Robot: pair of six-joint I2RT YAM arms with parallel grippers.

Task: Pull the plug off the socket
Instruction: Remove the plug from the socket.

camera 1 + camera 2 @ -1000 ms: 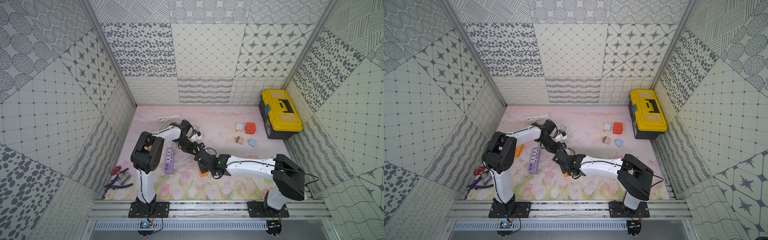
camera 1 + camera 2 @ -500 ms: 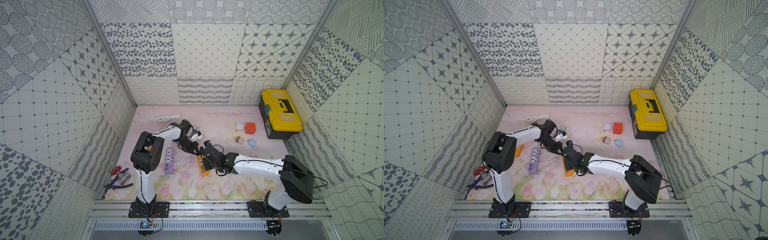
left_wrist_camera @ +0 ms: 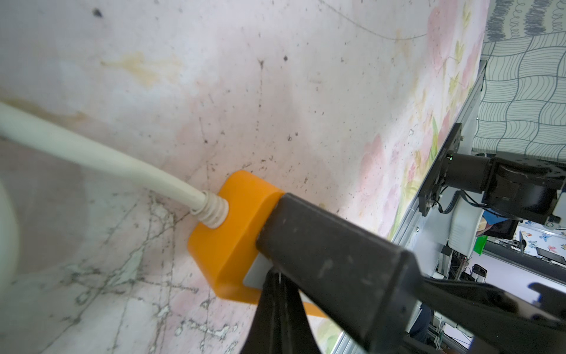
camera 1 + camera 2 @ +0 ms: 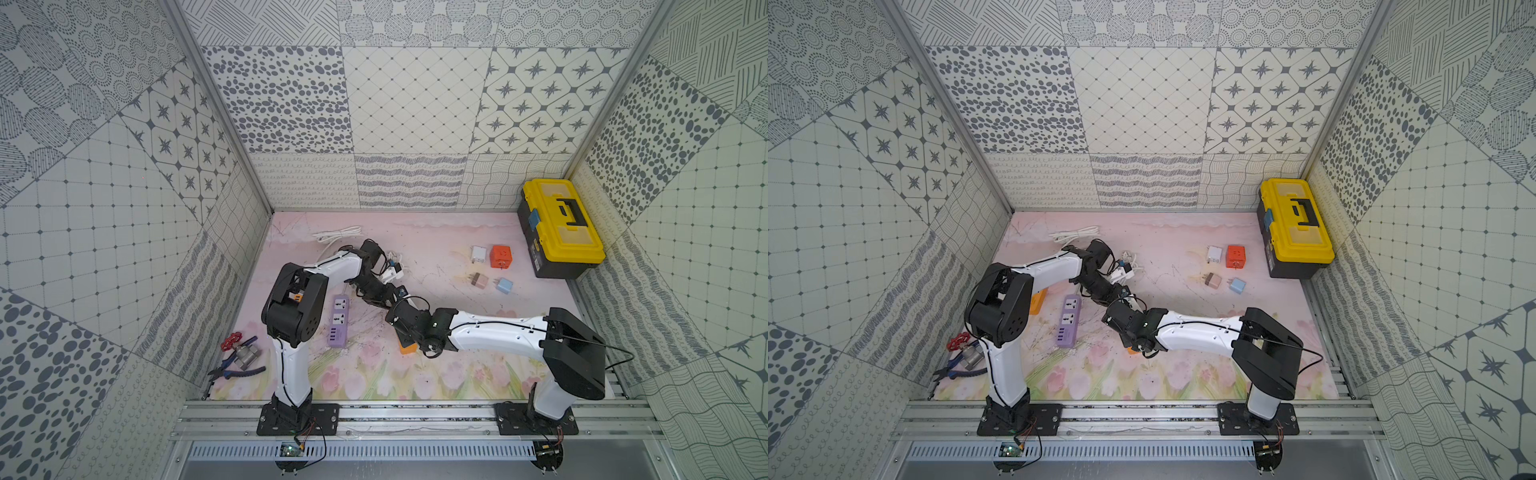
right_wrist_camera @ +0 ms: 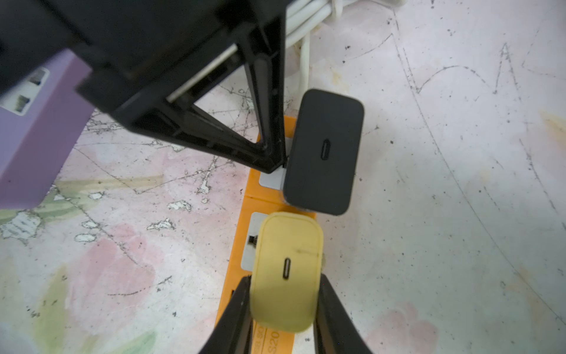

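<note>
Right end effector [image 5: 284, 279] is closed on the cream-yellow plug [image 5: 288, 245], one black finger flat against each long side of its body, USB-C port facing the wrist camera. That plug stands over a white socket face on the orange power strip [image 5: 263, 200], which lies flat on the pink floral tabletop [image 5: 428, 214]; whether its pins are fully seated is hidden by the plug's own body. Just beside it on the same strip stands a black charger [image 5: 324, 153], also plugged in. Left end effector [image 5: 274, 162] is clamped shut with nothing between its fingers, its tips pressed down on the strip's face right next to the black charger. From the left wrist view, a white cable [image 3: 107, 156] runs into the end of the strip through a ribbed collar. A purple power strip [image 5: 36, 138] lies apart to one side. In both top views the two arms meet over the middle of the tabletop, only a small corner of the orange strip [image 4: 406, 348] [image 4: 1133, 351] showing under the right wrist
</note>
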